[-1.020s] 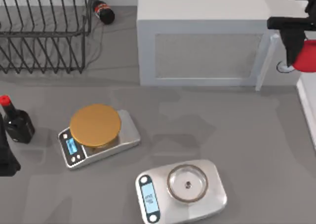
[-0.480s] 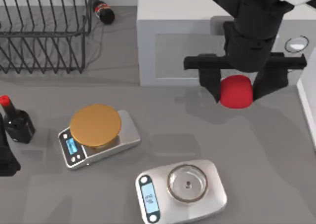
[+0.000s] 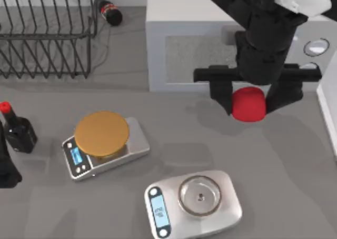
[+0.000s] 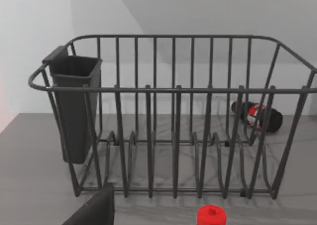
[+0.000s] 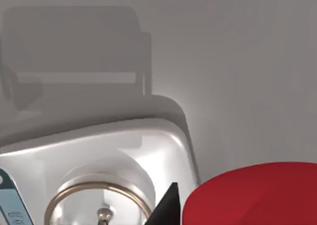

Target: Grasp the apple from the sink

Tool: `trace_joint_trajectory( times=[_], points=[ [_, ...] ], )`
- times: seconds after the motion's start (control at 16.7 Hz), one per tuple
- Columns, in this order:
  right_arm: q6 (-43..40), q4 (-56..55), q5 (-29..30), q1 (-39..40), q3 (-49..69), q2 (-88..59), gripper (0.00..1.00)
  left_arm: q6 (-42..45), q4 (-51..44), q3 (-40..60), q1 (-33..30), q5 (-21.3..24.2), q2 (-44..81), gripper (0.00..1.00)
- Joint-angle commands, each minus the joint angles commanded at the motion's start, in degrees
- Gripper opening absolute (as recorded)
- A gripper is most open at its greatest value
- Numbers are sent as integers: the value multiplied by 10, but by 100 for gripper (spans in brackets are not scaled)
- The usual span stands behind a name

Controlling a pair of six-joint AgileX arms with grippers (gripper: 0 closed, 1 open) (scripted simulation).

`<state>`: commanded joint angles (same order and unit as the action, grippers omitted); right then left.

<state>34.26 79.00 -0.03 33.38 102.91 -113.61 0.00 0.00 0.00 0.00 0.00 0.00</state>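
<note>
Red apple point(image 3: 248, 104) sits clamped between the right gripper point(image 3: 249, 98) fingers, above the table before the microwave; silver scale point(image 3: 194, 202) nearby; left gripper point(image 3: 6, 168) parked, fingers untellable.

The apple point(image 3: 248, 104) was plain bright red, the scale disc point(image 3: 101, 133) lower left gold, the worktop point(image 3: 221, 139) grey, the rack point(image 3: 45, 33) upper left dark.
</note>
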Motion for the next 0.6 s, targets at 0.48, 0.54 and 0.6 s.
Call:
trace_joint_trajectory(
  times=[0.48, 0.54, 0.6],
  points=[
    [1, -177, 0, 5, -161, -22, 0, 0, 0, 0, 0, 0, 0, 100],
    [0, -191, 1, 2, -170, -25, 0, 0, 0, 0, 0, 0, 0, 100],
    [-1, -200, 1, -1, -176, -28, 0, 0, 0, 0, 0, 0, 0, 100]
  ],
)
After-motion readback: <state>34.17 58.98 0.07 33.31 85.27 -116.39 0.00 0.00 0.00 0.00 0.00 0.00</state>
